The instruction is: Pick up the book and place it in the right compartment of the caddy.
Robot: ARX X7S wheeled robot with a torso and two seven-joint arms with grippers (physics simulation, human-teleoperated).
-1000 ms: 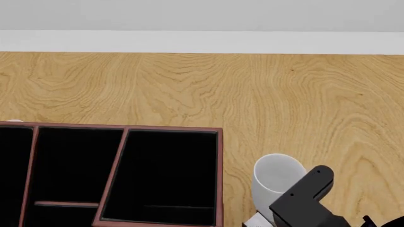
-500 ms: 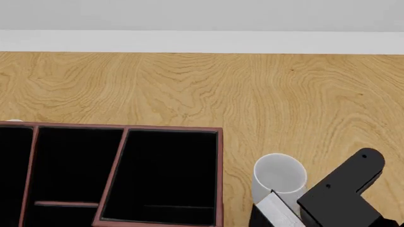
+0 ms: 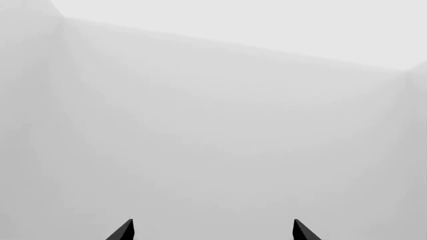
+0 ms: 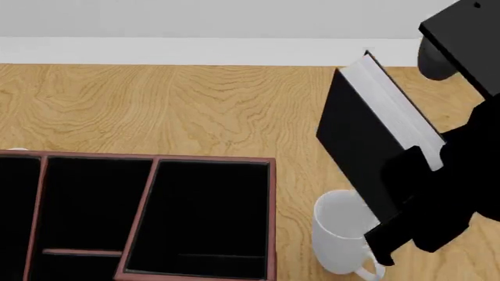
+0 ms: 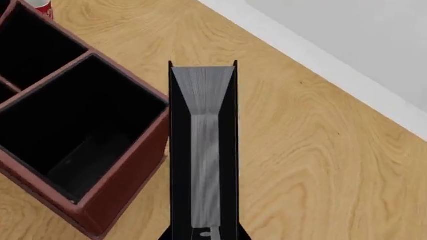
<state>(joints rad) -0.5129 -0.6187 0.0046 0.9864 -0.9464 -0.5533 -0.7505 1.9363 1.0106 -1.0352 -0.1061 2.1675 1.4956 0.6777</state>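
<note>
Head view, right fingers (image 4: 406, 193) pinching matte black hardcover book (image 4: 367, 146), ribbed white pages, left fingers (image 3: 127, 231) spread

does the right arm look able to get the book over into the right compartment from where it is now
Probably yes. The right gripper holds the book lifted above the table, beside the caddy. The right compartment is open-topped and looks empty, and only the white mug sits below the book, not between them.

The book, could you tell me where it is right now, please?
In the head view the book is lifted off the table at the right, tilted, held in the right hand, above the white mug and right of the caddy.
</note>
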